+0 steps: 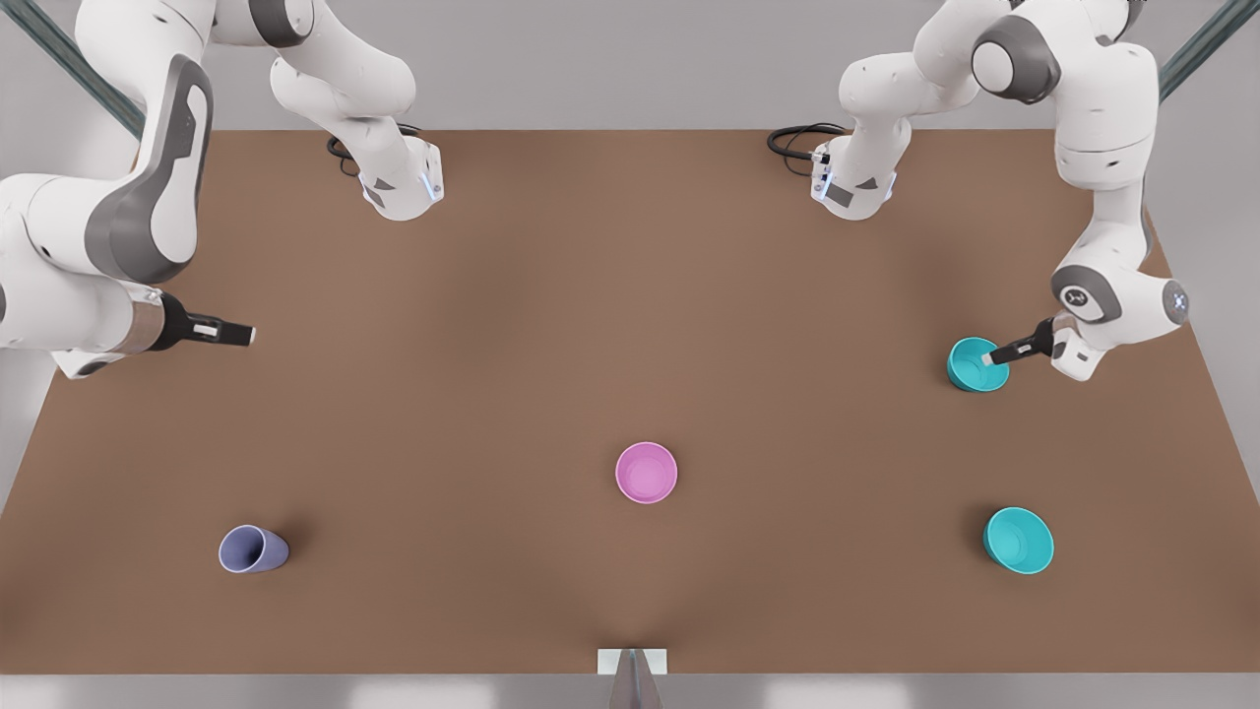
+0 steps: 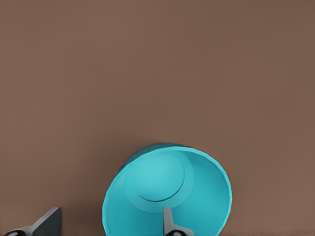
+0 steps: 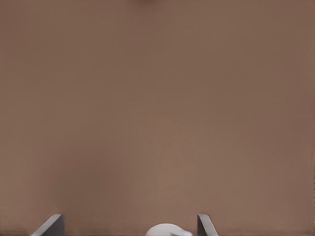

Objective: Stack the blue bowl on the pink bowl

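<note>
Left gripper [image 1: 987,360] sat open astride the blue bowl [image 1: 975,366] rim, pink bowl [image 1: 646,473] near front view's centre; right gripper [image 1: 246,335] open, waiting.

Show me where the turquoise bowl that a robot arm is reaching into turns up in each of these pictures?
Front view: the blue bowl sits on the front view's right side, with the left gripper at its rim.
Left wrist view: the same bowl lies between the open fingers, one inside it, one outside.
Right wrist view: brown table, with no bowl there.
Shared landmark: the brown table.
</note>
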You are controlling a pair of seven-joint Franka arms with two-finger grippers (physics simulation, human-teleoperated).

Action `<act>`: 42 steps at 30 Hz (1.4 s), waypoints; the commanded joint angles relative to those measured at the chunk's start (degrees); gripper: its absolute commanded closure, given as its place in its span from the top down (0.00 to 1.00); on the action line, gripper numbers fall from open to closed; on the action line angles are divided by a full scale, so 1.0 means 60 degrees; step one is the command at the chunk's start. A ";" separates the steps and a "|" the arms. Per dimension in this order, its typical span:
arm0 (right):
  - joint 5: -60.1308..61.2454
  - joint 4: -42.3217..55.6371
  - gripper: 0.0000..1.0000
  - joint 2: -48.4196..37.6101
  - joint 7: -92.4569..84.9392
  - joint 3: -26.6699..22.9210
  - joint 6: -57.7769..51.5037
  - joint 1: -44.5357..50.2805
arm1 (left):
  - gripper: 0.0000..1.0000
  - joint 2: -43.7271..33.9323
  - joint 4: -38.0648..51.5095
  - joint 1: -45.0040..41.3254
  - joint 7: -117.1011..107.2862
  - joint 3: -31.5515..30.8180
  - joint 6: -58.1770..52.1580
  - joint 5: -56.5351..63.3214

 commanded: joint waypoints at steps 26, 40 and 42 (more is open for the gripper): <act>-0.0043 -0.0027 1.00 0.0321 -0.1446 0.0032 -0.0196 -0.0013 | 0.21 0.0149 0.1474 -0.0700 0.1694 -0.0071 -0.1631 -0.0205; -0.0087 -0.0086 1.00 0.0365 -0.1475 0.0017 -0.0020 -0.0013 | 0.21 0.5656 1.1333 -0.5976 -1.4200 -0.3029 -0.4108 -0.0747; -0.0087 -0.0086 1.00 0.0365 -0.1475 0.0017 -0.0020 -0.0013 | 0.21 0.5627 1.1436 -0.5902 -1.4597 -0.3235 -0.4092 -0.0747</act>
